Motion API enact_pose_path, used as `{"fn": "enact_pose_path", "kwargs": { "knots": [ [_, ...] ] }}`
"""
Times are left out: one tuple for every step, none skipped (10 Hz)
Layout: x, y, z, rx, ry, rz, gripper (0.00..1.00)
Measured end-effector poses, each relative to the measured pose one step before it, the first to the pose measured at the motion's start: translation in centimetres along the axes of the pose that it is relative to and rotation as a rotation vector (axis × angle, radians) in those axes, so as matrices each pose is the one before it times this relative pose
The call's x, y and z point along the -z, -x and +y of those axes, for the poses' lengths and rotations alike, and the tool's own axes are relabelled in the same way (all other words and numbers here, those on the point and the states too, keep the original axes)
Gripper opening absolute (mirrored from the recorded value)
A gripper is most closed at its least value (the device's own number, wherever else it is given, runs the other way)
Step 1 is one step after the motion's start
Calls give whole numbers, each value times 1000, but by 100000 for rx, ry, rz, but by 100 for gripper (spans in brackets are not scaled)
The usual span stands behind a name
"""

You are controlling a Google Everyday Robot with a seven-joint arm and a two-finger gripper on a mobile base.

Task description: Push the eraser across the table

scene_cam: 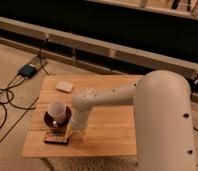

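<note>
From my remote seat I saw the small rectangular table point(109, 137) with its light, honey-coloured wooden plank top standing on a pale carpeted floor point(12, 55). The eraser point(57, 138), a small flat dark brown-black block with a reddish-orange face, lay near the table's front left corner, close to the front edge. Just behind it, almost touching, sat a dark reddish-brown round saucer point(49, 120) carrying a pale pinkish-white cup point(57, 110) that stood upright. Well apart from these, toward the back left of the top, lay a pale cream flat block point(64, 86). The robot's thick off-white arm point(162, 120) came in from the lower right, reached leftward over the planks and turned down at its wrist beside the cup. The gripper point(74, 132) hung low over the table at the eraser's right end, just beside it and right of the saucer; I could not tell whether it touched the eraser, and I could not tell whether it was clenched or released. On the floor to the left, black cables point(4, 97) looped toward a small dark box point(28, 70) beyond the table's back left corner
</note>
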Motion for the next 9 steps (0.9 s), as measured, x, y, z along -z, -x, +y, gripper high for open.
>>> {"fn": "enact_pose_path", "kwargs": {
  "knots": [
    [-103, -319, 415, 1229, -53, 387, 65],
    [-102, -491, 621, 1908, -113, 459, 65],
    [8, -389, 325, 1497, -114, -71, 65],
    [183, -254, 179, 1049, 51, -350, 65],
    [-31, -19, -9, 41, 40, 25, 65],
    [27, 8, 11, -3, 22, -47, 65],
    [-11, 10, -20, -33, 8, -8, 65],
    [3, -2, 40, 52, 15, -3, 65],
    [-1, -3, -6, -4, -4, 4, 65]
  ]
}}
